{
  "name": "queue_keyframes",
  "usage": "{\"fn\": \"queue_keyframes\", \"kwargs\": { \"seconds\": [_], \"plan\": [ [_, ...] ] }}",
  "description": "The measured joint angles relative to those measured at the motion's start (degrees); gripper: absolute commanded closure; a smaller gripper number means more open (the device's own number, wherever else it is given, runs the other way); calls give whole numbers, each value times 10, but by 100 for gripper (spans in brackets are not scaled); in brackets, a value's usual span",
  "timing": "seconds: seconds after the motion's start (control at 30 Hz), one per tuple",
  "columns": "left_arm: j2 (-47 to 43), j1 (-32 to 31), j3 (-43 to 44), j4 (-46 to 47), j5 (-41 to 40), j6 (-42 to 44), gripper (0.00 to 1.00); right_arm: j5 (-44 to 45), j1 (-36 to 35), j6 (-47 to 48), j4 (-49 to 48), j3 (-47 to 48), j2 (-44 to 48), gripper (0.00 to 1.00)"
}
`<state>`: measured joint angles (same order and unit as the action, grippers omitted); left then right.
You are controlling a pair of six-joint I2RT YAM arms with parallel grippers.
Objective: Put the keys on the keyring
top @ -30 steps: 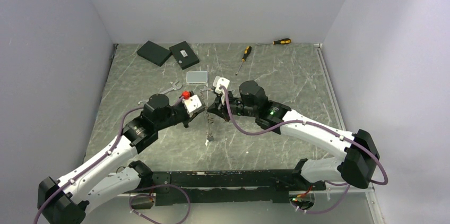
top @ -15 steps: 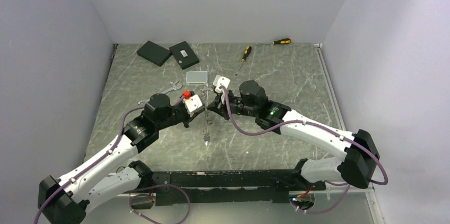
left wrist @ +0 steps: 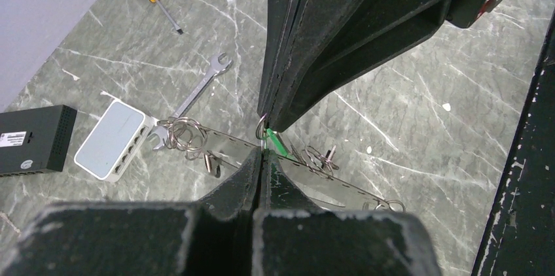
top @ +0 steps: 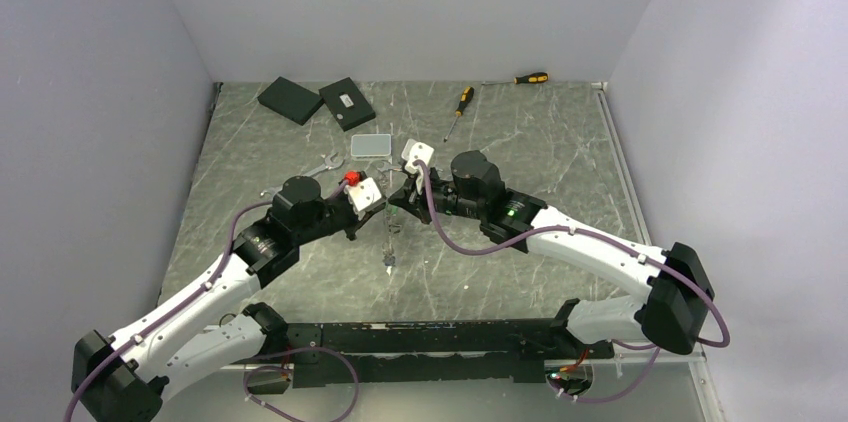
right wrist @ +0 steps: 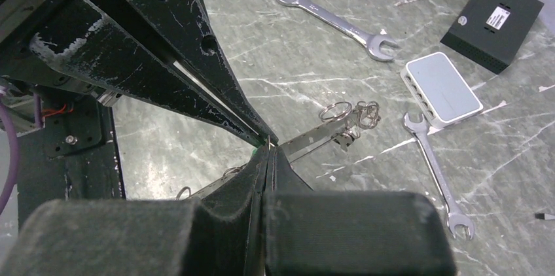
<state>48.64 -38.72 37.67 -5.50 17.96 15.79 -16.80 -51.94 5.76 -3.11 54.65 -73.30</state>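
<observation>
Left wrist view: my left gripper [left wrist: 262,158] is pinched closed, tip to tip with the closed right gripper [left wrist: 270,119]. I cannot tell what each pinches. A green-tagged key [left wrist: 279,145] and the keyring [left wrist: 229,140] wire meet there. Both look light and slippery, the wire springy. I'd hold the key by its tag.

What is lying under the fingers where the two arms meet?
A flat metal strip with wire rings at its end, and a green key tag right at the fingers. They hide the strip's middle.
</observation>
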Motion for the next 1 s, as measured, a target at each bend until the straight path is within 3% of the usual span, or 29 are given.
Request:
{"fn": "queue_keyframes", "kwargs": {
  "seconds": [1.0],
  "plan": [
    [-3, 0, 0, 1, -13, -5, 100, 21, -2, 0, -4, 0, -21, 100]
  ]
}}
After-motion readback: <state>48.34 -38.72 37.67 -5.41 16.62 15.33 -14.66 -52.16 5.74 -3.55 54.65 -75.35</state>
